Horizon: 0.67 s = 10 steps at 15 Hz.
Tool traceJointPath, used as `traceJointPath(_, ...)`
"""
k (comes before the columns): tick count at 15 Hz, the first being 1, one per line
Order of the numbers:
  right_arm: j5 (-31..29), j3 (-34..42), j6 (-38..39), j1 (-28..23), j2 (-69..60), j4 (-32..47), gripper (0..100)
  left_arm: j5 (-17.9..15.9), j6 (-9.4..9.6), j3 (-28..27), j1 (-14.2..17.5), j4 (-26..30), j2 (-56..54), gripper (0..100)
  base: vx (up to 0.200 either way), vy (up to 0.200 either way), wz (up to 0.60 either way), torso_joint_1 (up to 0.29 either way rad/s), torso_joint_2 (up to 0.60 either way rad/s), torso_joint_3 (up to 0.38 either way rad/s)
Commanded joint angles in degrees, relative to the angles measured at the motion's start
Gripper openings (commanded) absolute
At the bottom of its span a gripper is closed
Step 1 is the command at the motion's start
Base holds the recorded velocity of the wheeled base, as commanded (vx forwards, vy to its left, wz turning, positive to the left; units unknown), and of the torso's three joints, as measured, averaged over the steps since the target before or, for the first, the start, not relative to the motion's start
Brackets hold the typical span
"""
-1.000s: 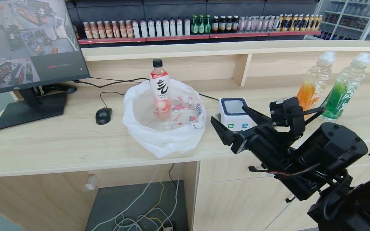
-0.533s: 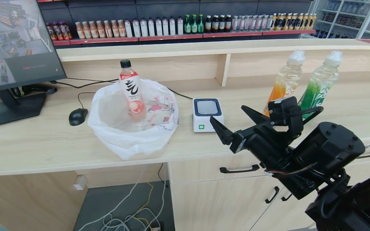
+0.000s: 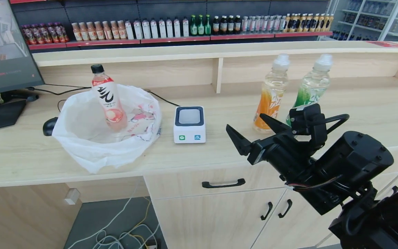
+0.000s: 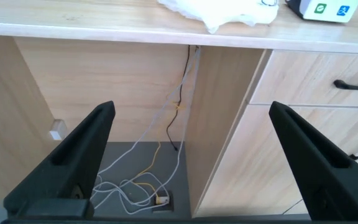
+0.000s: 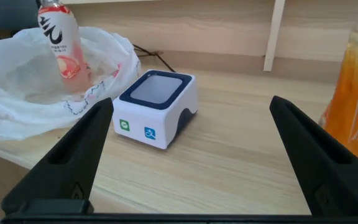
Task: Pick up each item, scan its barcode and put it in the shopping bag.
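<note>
A pink drink bottle stands upright inside the white shopping bag on the wooden counter, also seen in the right wrist view as the pink bottle in the bag. To its right sits the white barcode scanner. An orange bottle and a green bottle stand further right. My right gripper hovers open and empty in front of the counter, between scanner and orange bottle. My left gripper is open, low, facing the cabinet front below the counter edge.
A monitor and a mouse sit left of the bag. A raised shelf with a divider backs the counter. Drawers with black handles and loose cables lie below. Drink shelves line the far wall.
The whole head picture has shifted, with bag, scanner and bottles sliding left, so the camera has moved rightward. The right gripper stays open at the same place in the picture.
</note>
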Motion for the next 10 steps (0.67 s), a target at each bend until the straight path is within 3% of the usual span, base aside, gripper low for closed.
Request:
traceJointPath(1,-0.02,0.11,0.16,0.04,-0.07,-0.03,100,0.02,-0.11,0.07,0.01,-0.07,0.00,100,0.000,-0.200,0.00,0.002,-0.01,-0.002)
traceJointPath(3,-0.02,0.20,0.16,0.04,-0.24,-0.03,100,0.02,-0.02,0.07,0.01,0.01,0.00,100,0.000,-0.200,0.00,0.005,0.00,0.000)
traceJointPath(10,-0.02,0.99,0.25,-0.75,-0.33,-0.03,100,0.02,-0.02,-0.01,0.01,0.01,0.00,100,0.000,0.000,0.00,0.000,0.00,0.000)
